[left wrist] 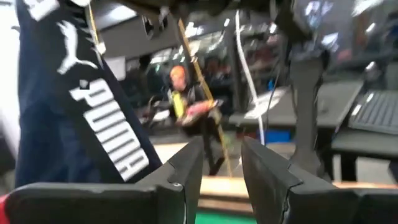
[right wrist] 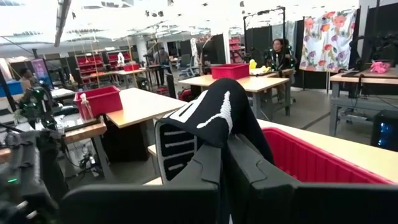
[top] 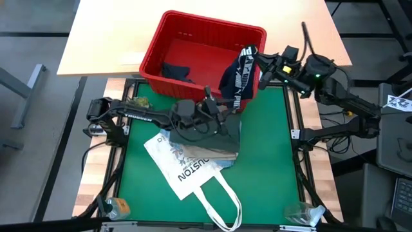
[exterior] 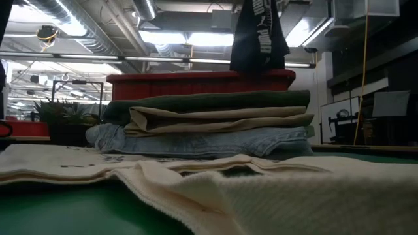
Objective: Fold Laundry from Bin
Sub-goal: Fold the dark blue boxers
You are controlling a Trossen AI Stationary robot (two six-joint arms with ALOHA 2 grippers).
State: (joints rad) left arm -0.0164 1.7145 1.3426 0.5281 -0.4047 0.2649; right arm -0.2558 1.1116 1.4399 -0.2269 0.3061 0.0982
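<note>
One right gripper [top: 259, 64] pinches navy shorts [top: 238, 74] over bin's rim [top: 193, 90].

Bare green counter [top: 270, 174] lies open right of the folded stack [top: 209, 138] and white tote [top: 187, 167], while the dark shorts [top: 239, 74] hang across the red bin's [top: 193, 38] right front corner, seemingly blocking entry there

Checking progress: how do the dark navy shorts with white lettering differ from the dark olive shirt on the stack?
The dark navy shorts hang unfolded from the shut right gripper at the red plastic bin rim; the dark olive shirt lies folded flat atop the stack. The shorts show white lettering; the shirt looks plain. Both are dark cloth.
</note>
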